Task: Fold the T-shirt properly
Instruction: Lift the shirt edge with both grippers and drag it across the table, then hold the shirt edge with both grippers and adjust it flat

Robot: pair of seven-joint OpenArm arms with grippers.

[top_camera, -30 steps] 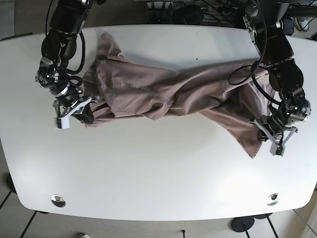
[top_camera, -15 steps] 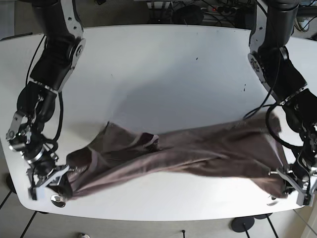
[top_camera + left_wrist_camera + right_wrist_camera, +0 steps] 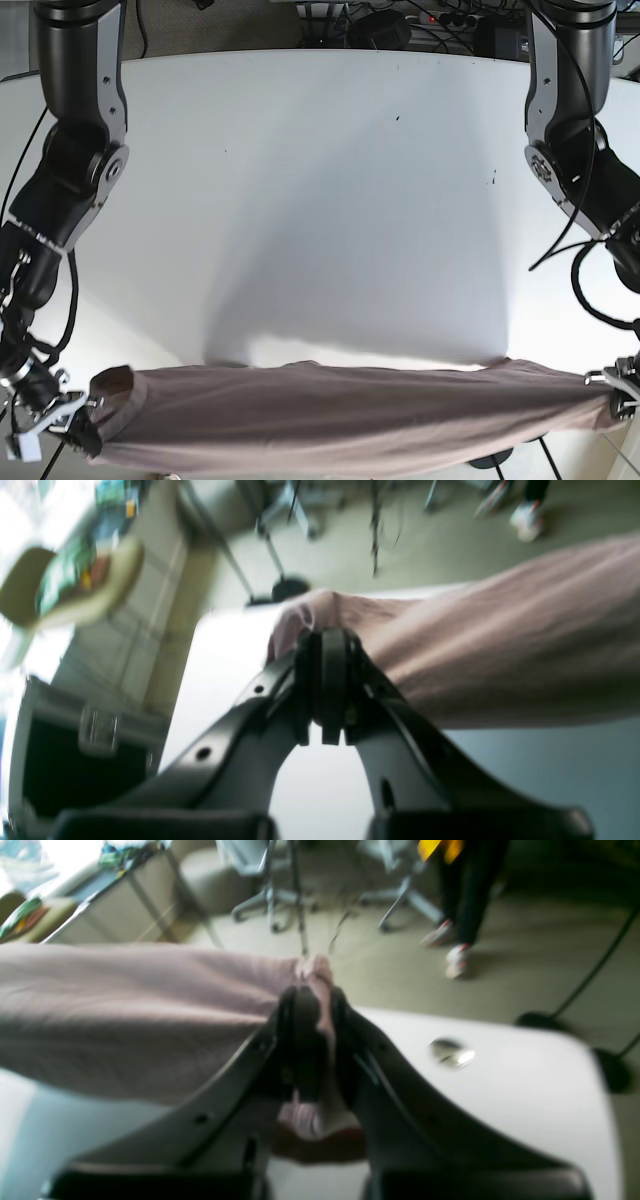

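White and smooth, your table (image 3: 330, 200) now lies almost bare: within the last second the T-shirt (image 3: 340, 415) went from a crumpled heap across the far half to a long band stretched taut along the near edge, at 6 o'clock in the base view. That pull looks like a flattening sweep before any fold, so you are still early in the task.

Your left gripper (image 3: 325, 690) has its jaws pressed together on a bunched corner of the cloth; your right gripper (image 3: 317, 1040) pinches the opposite end likewise, with fabric showing between the pads.

The shirt is a dusty mauve knit, soft and matte, hanging in shallow lengthwise wrinkles between the two grips.
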